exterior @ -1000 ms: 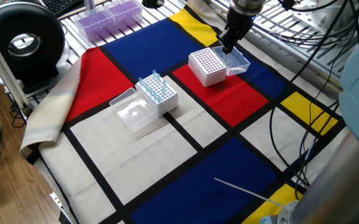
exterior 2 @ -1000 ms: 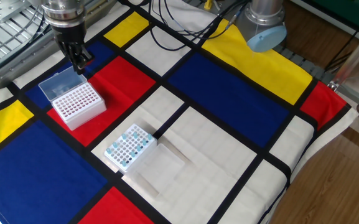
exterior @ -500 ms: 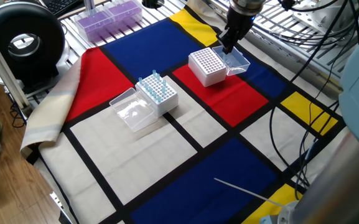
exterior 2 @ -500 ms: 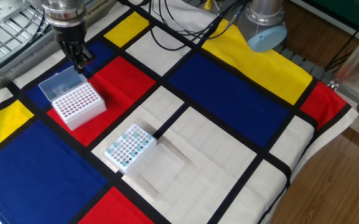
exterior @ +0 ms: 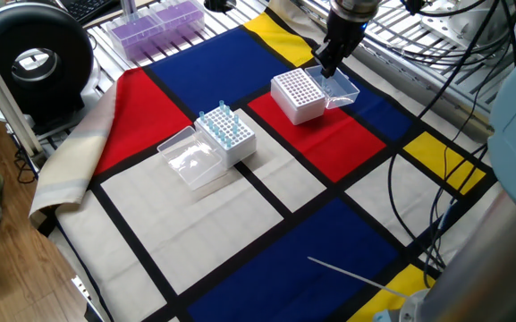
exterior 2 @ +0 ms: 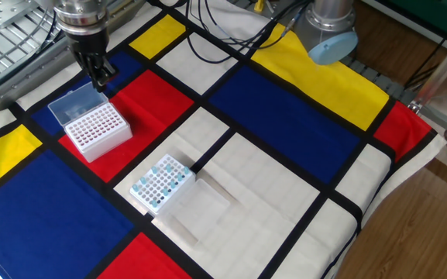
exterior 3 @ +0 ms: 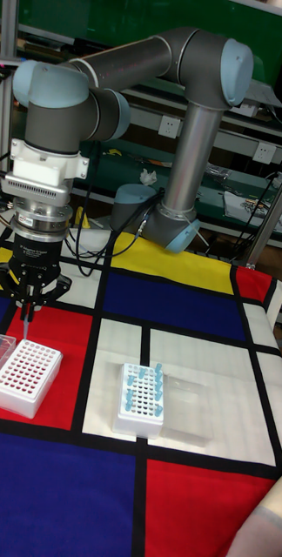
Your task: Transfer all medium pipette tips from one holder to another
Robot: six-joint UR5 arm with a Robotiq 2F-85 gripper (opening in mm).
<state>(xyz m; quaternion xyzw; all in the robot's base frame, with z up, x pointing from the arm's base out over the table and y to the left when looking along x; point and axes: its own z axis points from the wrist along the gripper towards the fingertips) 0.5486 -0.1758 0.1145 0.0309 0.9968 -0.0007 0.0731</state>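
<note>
A white holder (exterior: 226, 134) near the cloth's middle carries several medium pipette tips (exterior 3: 146, 384) with light-blue tops; its clear lid (exterior: 189, 157) lies open beside it. A second white holder (exterior: 297, 95) (exterior 2: 93, 130) (exterior 3: 23, 376) on the red field shows rows of empty holes, its lid (exterior 2: 73, 104) open behind it. My gripper (exterior 3: 26, 306) (exterior: 326, 65) (exterior 2: 99, 77) hangs just above this second holder's far edge. It is shut on one slender pipette tip (exterior 3: 26, 329) that points straight down, its end a little above the holes.
Purple-tinted rack boxes (exterior: 156, 21) stand at the far corner beside a black round device (exterior: 30, 59). A thin white strip sticks out from the robot base above the cloth. Cables (exterior: 445, 63) trail along the right side, and the robot base (exterior 2: 328, 31) stands at the cloth's edge.
</note>
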